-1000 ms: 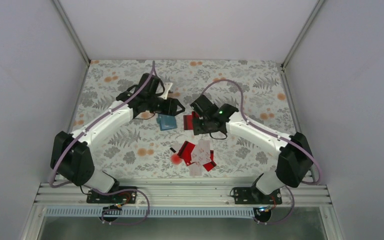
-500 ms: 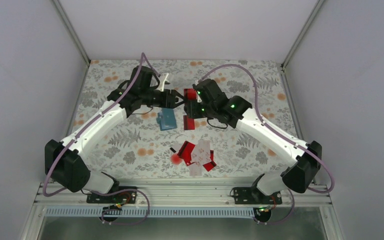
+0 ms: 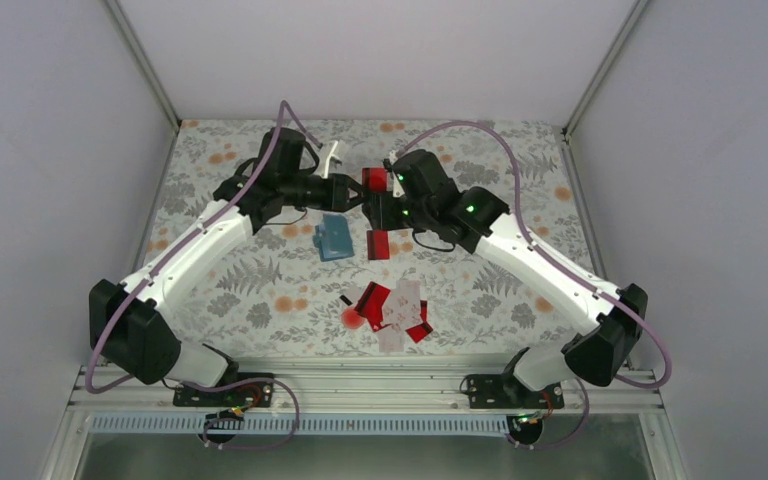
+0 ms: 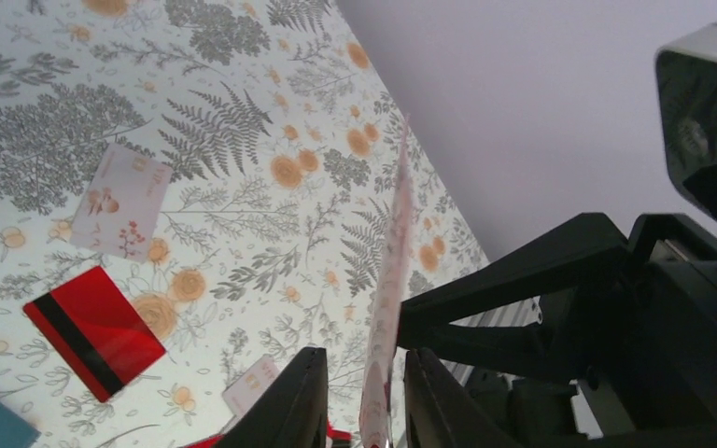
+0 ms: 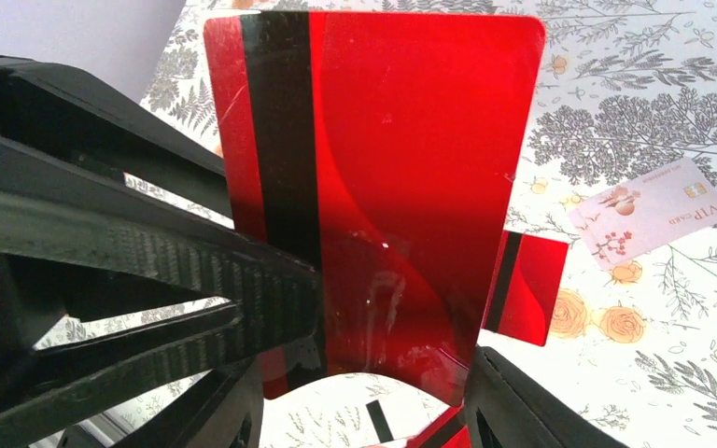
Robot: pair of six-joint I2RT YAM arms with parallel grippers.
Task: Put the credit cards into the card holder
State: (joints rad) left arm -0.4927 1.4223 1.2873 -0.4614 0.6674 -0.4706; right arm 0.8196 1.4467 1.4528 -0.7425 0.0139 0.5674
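A: What's changed?
B: My right hand [image 5: 366, 411] has raised the glossy red plastic card [image 5: 383, 168], gripping its edges. My left hand [image 4: 364, 397] has narrowed astride it, gaps showing, nothing pinched.
A: Where's it going?
B: The small teal rectangular card holder [image 3: 333, 240] lies on the floral-patterned counter [image 3: 520, 190] below. Regrasp first, I judge.

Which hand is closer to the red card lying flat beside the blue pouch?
Right. The right hand hovers just beyond that flat red card, gripping another red card; the left hand is farther left, beyond the blue pouch.
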